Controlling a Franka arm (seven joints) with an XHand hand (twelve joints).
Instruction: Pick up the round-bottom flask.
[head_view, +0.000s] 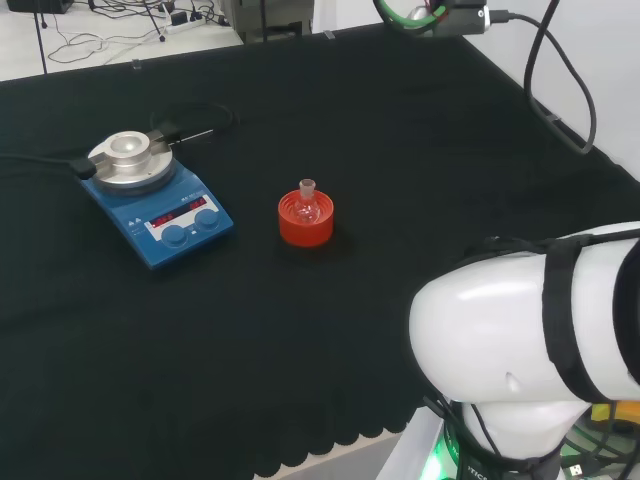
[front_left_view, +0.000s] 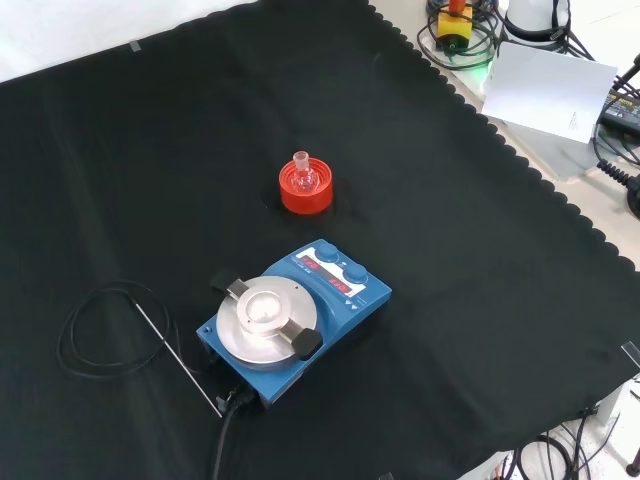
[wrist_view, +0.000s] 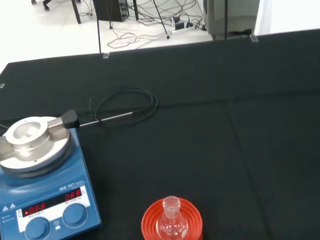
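A small clear round-bottom flask (head_view: 307, 203) stands upright in a red ribbed ring stand (head_view: 305, 224) near the middle of the black cloth. The front view shows the flask (front_left_view: 303, 172) on its red stand (front_left_view: 305, 189), just beyond the blue stirrer. The wrist view looks at the flask (wrist_view: 171, 220) and stand (wrist_view: 171, 222) from some way off, with nothing touching them.
A blue hotplate stirrer (head_view: 157, 197) with a round metal plate stands left of the flask in the head view, with a thin probe and a coiled black cable (front_left_view: 110, 325) beside it. The arm's white link (head_view: 530, 330) fills the head view's lower right.
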